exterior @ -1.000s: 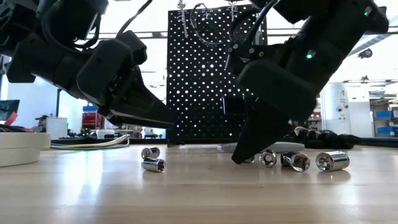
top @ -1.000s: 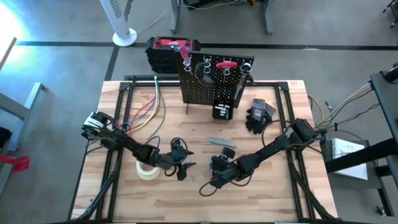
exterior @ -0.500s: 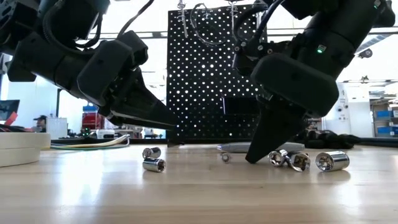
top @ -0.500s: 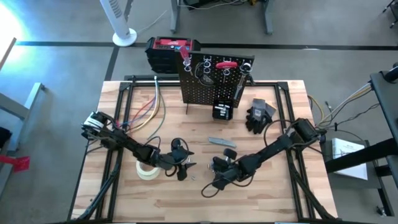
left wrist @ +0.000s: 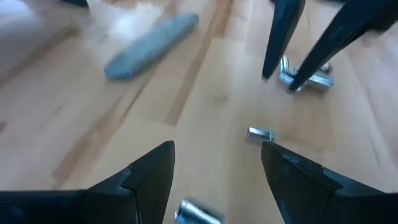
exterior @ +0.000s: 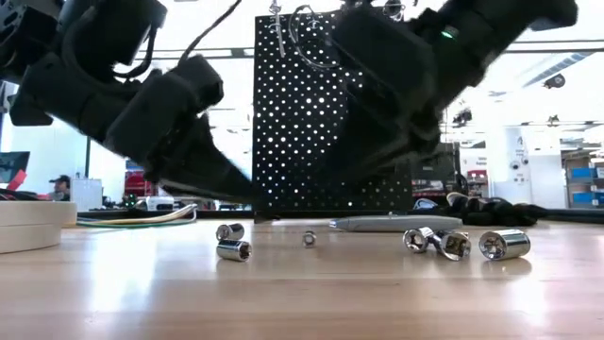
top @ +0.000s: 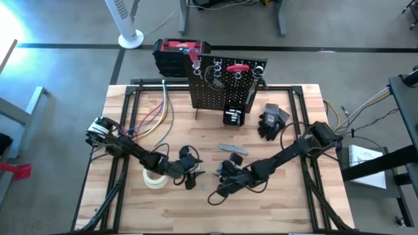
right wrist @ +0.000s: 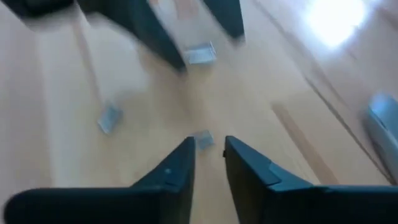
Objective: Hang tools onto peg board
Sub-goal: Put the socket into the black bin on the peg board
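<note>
Lying on the bench: short silvery sockets, round, ribbed and shiny, scattered over the pale wooden bench in front of the peg board.
Bench: light wood planks with a smooth, slightly glossy grain.
Peg board: upright black perforated metal panel at the far middle of the bench, with silvery ring hooks along its top, a red-handled tool hung on it and a small black bin at its foot.
Grey tool: long flat grey metal piece lying on the bench between the panel and the two arms.
Larger sockets: three chunky chrome cylinders side by side, to the right in the low view.
Small bit: tiny silvery bit lying alone on the wood, just in front of the right hand's fingertips in its wrist view.
Right hand: right hand low over the bench's middle, its dark wedge-shaped fingers a narrow gap apart, pinching nothing.
Left hand: left hand just beside it, fingers spread wide, empty, above the wood.
Tape roll: whitish ring flat on the bench by the left arm.
Gloves: crumpled black pair right of the panel.
</note>
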You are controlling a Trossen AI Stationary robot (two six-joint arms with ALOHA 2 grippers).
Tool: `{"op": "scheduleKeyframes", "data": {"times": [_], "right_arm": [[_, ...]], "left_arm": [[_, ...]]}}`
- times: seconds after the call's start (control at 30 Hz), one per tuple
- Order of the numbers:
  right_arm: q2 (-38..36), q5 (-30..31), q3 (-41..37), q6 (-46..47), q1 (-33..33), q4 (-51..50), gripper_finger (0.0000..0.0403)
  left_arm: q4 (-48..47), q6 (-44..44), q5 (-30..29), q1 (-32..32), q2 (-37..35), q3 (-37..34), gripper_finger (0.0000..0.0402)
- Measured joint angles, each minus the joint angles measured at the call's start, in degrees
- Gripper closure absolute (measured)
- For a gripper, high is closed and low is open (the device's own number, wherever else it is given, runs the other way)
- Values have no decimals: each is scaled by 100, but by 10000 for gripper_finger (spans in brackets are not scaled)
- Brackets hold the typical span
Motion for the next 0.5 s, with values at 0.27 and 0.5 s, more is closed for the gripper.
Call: {"op": "scheduleKeyframes", "data": {"times": [0.27, 0.5], "right_arm": [[311, 10, -9, -9, -215, 825, 231], [312, 32, -9, 40, -290, 752, 209]], "left_arm": [[-1453, -1025, 122, 0, -88, 43, 170], [-1685, -1285, 79, 0, -115, 146, 170]]}}
